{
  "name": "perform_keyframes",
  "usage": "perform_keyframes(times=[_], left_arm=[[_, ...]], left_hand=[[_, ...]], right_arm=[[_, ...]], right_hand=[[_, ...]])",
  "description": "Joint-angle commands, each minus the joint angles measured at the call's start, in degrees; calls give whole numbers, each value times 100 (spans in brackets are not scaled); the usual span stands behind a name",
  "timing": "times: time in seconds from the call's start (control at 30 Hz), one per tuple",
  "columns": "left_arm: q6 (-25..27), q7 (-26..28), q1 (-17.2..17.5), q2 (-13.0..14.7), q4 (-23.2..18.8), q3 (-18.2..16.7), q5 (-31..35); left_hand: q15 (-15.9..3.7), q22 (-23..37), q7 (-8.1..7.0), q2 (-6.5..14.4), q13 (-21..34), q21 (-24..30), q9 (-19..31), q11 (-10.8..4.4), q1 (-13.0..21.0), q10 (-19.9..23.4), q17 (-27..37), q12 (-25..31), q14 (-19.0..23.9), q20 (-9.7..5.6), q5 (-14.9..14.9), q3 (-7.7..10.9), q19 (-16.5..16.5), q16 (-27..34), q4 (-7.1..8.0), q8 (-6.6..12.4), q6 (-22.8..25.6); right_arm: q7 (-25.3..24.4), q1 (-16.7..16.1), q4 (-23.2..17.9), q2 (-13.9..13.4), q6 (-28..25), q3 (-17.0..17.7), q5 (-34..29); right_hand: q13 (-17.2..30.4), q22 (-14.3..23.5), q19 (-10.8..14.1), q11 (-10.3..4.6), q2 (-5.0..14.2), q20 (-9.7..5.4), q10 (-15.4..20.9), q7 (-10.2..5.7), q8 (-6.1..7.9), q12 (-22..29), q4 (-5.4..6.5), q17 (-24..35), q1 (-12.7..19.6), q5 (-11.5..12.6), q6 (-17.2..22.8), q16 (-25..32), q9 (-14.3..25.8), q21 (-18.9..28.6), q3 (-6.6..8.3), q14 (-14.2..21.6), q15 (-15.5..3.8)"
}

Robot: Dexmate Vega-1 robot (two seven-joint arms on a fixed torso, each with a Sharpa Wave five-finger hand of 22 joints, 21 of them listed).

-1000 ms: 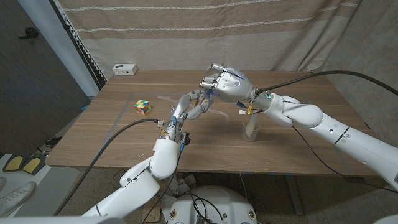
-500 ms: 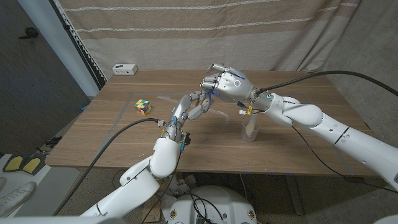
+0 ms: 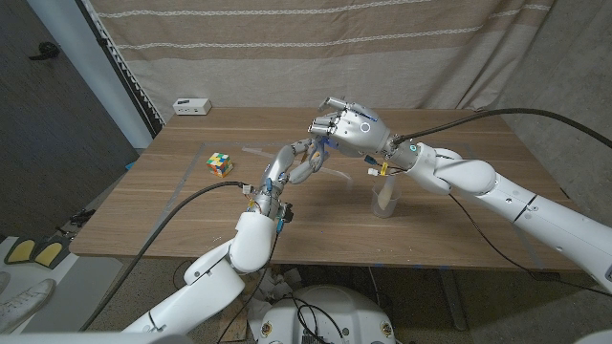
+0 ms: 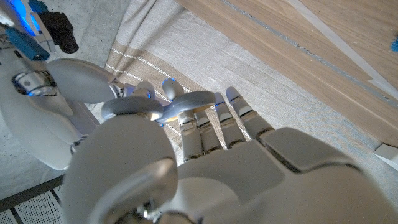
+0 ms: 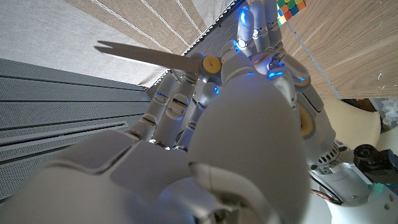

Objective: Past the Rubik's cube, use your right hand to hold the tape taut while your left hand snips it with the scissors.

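Both hands are raised above the middle of the wooden table (image 3: 459, 153), close together. My right hand (image 3: 346, 124) has its fingers curled around a pair of scissors (image 5: 155, 55), whose shut metal blades stick out past its fingers (image 5: 174, 102). My left hand (image 3: 298, 162) reaches up to it with loosely curled fingers that meet the right hand; whether it grips the scissors is hidden. The Rubik's cube (image 3: 221, 163) sits on the table to the left of the hands. A strip of clear tape (image 3: 256, 151) lies stuck on the wood between the cube and the hands.
A pale cup (image 3: 384, 199) stands on the table under my right forearm. A small white box (image 3: 191, 105) sits at the far left corner. A striped curtain (image 3: 316, 48) hangs behind the table. A long tape line (image 3: 180, 191) runs along the table's left side.
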Motion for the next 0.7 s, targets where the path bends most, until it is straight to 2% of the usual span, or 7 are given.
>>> perform_keyframes(times=[0.03,0.23,0.37,0.43,0.53,0.6,0.7], left_arm=[[-61,48,45,-63,38,-30,19],[-117,34,34,-65,75,-44,1],[-129,22,24,-61,89,-49,7],[-148,24,20,-63,97,-50,9],[-145,-1,9,-59,93,-49,9],[-139,-9,2,-61,89,-48,13],[-153,-15,-6,-58,91,-50,20]], left_hand=[[-606,3,-429,180,19,32,34,-85,-249,96,9,33,37,-66,23,406,-13,-17,439,79,-2055],[-610,-4,-423,163,24,35,40,-99,-262,129,4,43,51,-70,25,410,-5,-17,432,134,-2050],[-611,-8,-422,151,28,37,42,-110,-267,150,0,50,57,-71,26,414,-1,-18,424,167,-2047],[-619,-11,-423,146,29,38,42,-102,-269,161,-1,53,68,-73,26,416,1,-16,419,185,-2043],[-618,-15,-416,138,32,38,42,-103,-270,163,-4,52,71,-77,28,420,3,-18,410,222,-2017],[-618,-16,-417,134,34,40,42,-105,-270,167,-5,53,71,-78,29,423,6,-19,406,240,-2003],[-614,-21,-420,128,37,41,41,-95,-271,187,-9,58,79,-77,30,432,8,-20,394,277,-1999]], right_arm=[[80,0,-1,-3,46,3,84],[-57,-11,39,15,62,10,87],[-59,-18,37,13,46,31,101],[-88,-19,38,8,35,37,80],[-93,-26,24,-8,24,55,85],[-127,-25,31,-9,37,63,108],[-137,-37,-1,-25,12,85,94]], right_hand=[[-92,6,-28,11,684,-748,87,8,72,-24,5,-54,565,68,-49,3,47,74,42,267,-618],[-186,-2,-51,11,649,-754,127,14,156,-51,25,-149,472,48,-159,-6,201,93,12,312,-619],[-463,-10,-115,21,609,-690,16,16,-40,-251,48,-412,330,-58,-448,-123,34,77,-45,22,-626],[-598,-17,-173,25,612,-631,-62,78,-127,-369,54,-540,274,-69,-553,-149,-43,47,-48,-157,-627],[-820,-31,-164,34,620,-617,-111,92,-208,-543,79,-681,184,-62,-589,-131,-133,12,-48,-322,-628],[-987,-43,-189,41,589,-531,-154,60,-300,-669,129,-806,48,-32,-752,-140,-174,-53,-89,-480,-625],[-1138,-53,-160,41,611,-525,-304,127,-386,-828,178,-963,-80,13,-961,-108,-178,-139,-97,-593,-624]])
